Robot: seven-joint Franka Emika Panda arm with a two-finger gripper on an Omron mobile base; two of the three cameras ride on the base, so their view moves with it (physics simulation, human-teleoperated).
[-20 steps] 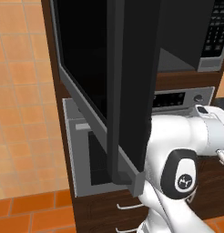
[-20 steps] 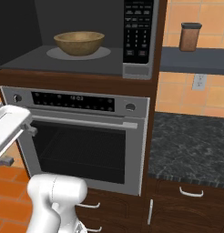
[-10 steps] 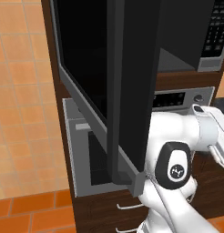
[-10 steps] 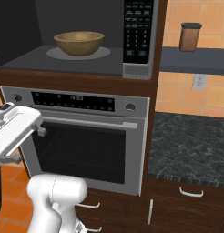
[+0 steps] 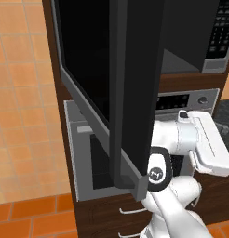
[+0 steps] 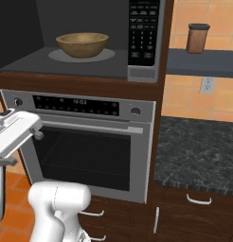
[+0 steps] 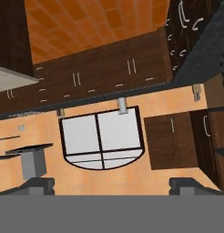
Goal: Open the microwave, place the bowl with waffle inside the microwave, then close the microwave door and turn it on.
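Note:
The microwave (image 6: 144,71) stands open, its keypad (image 6: 143,28) on the right. Inside, the tan-brown bowl (image 6: 82,45) rests on the round turntable, apart from my arm. Its wall hides the waffle. The microwave door (image 5: 130,93) is swung far out and seen edge-on in the left base view, where it covers the cavity. My gripper (image 7: 112,185) is open with nothing between its fingertips (image 7: 38,184), and it faces away across the room toward a window. My white hand section (image 6: 14,134) hangs low in front of the oven's left side.
The steel oven (image 6: 85,142) with two knobs sits under the microwave. A dark stone counter (image 6: 199,146) lies to the right, and a brown canister (image 6: 196,38) stands on the shelf above it. The open door juts into the room on the left.
My arm's hand section has swung further in front of the oven, rightward in the right base view. The bowl and the door have not moved.

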